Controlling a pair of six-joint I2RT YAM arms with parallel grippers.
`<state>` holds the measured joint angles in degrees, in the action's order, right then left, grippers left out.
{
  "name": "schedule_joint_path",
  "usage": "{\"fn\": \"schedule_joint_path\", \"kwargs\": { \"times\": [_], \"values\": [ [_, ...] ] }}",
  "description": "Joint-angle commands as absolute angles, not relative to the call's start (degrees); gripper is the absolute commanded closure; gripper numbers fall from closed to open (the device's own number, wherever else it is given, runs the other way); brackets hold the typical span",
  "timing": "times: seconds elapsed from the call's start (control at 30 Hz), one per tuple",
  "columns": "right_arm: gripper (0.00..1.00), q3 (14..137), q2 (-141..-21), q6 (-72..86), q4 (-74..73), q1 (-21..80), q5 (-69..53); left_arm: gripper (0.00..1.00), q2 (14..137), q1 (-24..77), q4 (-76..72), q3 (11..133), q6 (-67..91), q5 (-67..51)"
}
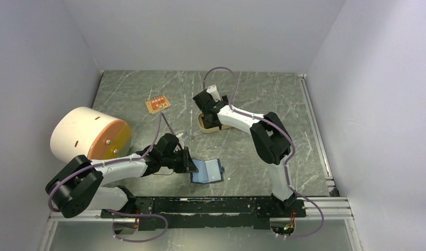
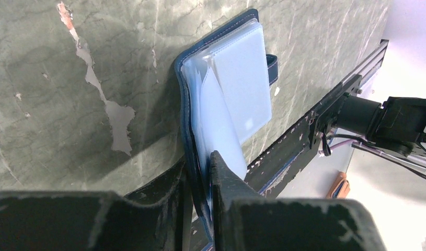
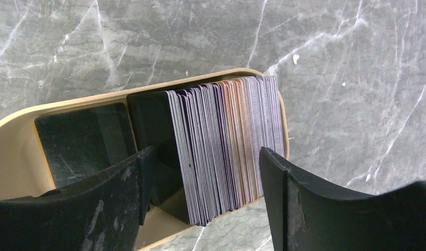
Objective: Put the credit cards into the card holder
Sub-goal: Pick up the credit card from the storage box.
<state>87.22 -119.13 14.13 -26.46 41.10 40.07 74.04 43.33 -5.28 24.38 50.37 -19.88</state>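
The card holder [image 1: 207, 171] lies open on the table near the front, navy outside with pale blue sleeves [image 2: 237, 89] inside. My left gripper [image 1: 188, 161] [image 2: 200, 180] is shut on its near left edge, one finger on each side of the navy cover. The credit cards [image 3: 226, 141] stand on edge as a thick stack in a tan oval tray [image 3: 14, 125] [image 1: 203, 125]. My right gripper [image 1: 211, 111] [image 3: 205, 180] hangs open over the tray with the stack between its fingers, and they hold none of the cards.
A small orange board [image 1: 157, 104] lies at the back left. A large white and orange cylinder [image 1: 89, 134] stands at the left. A black block [image 3: 82, 138] sits in the tray beside the cards. The black base rail [image 1: 216, 205] runs along the front edge.
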Motion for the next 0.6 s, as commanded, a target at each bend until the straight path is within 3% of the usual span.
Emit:
{"fn": "schedule_joint_path", "kwargs": {
  "times": [0.0, 0.57],
  "values": [
    [0.28, 87.21, -119.53, 13.28, -28.47, 40.28, 45.48, 0.79, 73.76, 43.08, -5.81, 24.85, 49.58, -21.41],
    [0.54, 86.66, -117.76, 13.19, -27.83, 40.27, 44.04, 0.80, 74.24, 43.10, -6.85, 24.68, 50.20, -21.98]
  ]
}}
